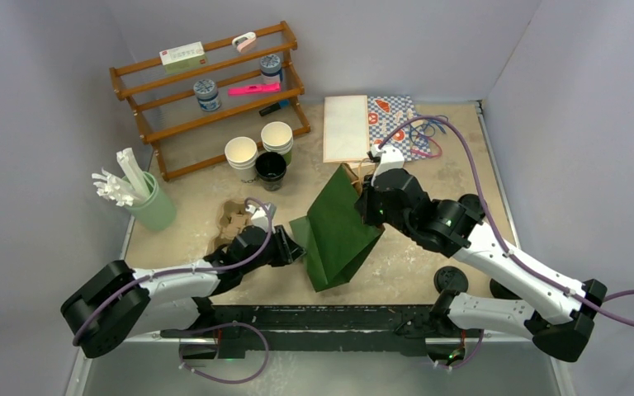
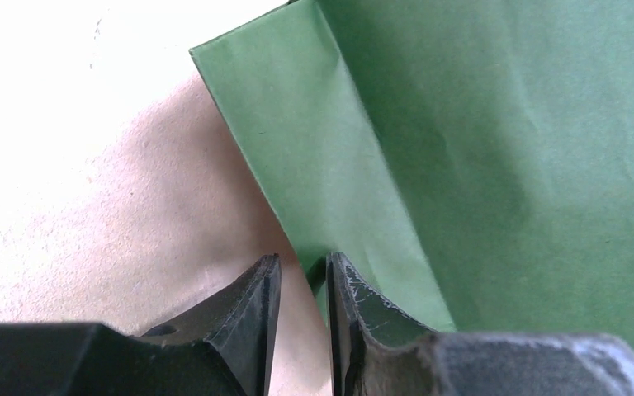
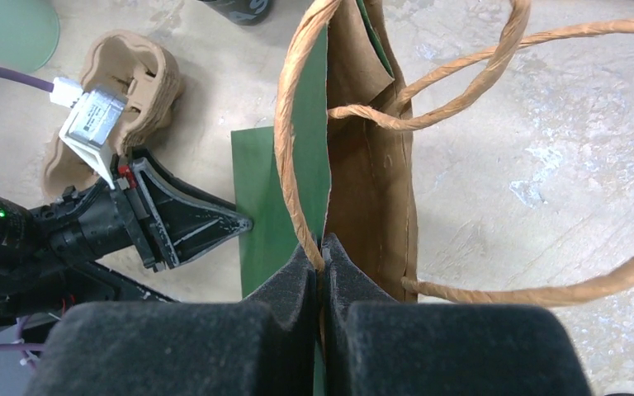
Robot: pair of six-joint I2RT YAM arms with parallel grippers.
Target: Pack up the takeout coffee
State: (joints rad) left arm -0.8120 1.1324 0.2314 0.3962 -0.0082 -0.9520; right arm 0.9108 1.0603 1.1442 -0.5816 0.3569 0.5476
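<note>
Two grippers work your bag (image 1: 334,227): right gripper (image 3: 322,247) clenched on its rim to raise the mouth, left gripper (image 2: 304,268) slightly parted at the fold, likely to spread it.

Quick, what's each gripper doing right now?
Left gripper: slightly open at the green paper bag side edge, nothing visibly gripped.
Right gripper: shut on the bag's top rim, by a handle.
</note>
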